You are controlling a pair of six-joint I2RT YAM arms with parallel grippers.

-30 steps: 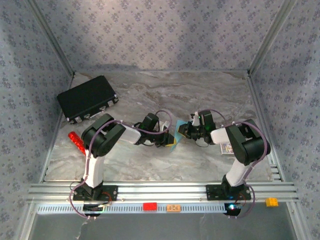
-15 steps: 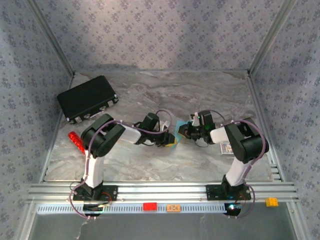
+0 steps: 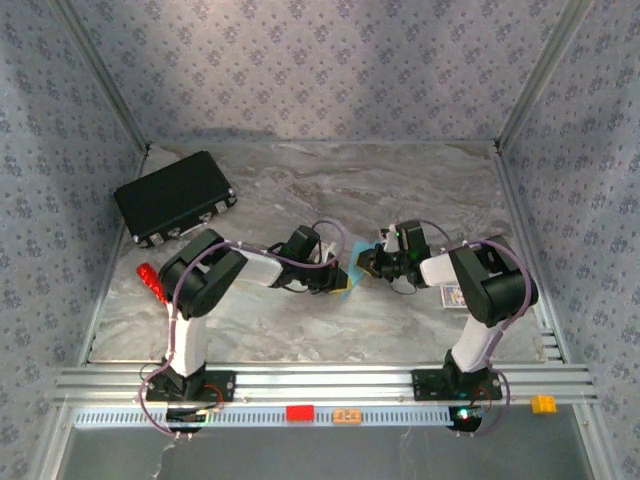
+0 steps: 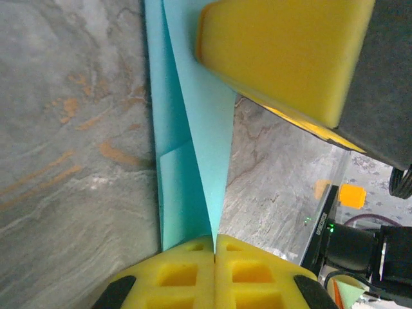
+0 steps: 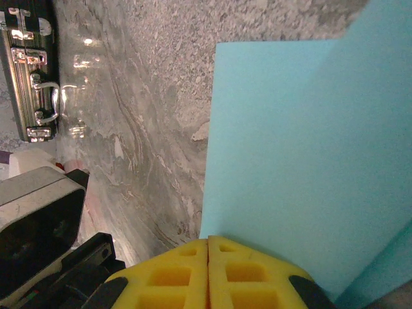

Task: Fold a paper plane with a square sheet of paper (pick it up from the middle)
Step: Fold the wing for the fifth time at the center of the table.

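Paper: the sheet of paper (image 4: 190,154), partly folded into layered cyan flaps, is held mid-table between the two arms, just above the marble.
Left gripper (image 4: 214,248): clenched, with a narrow folded tip running into the seam of its pads.
Right gripper (image 5: 207,250): clenched on the sheet's opposite edge.
Tear risk: if the arms pull apart, the thin paper probably rips at a crease.
Slip risk: the left pinch takes only a tip, so a tug could free it.
Crush risk: the grippers sit close together, and pushing inward would buckle the folds.
Clutter: the black case (image 3: 175,197) lies far left, well apart, and looks harmless.
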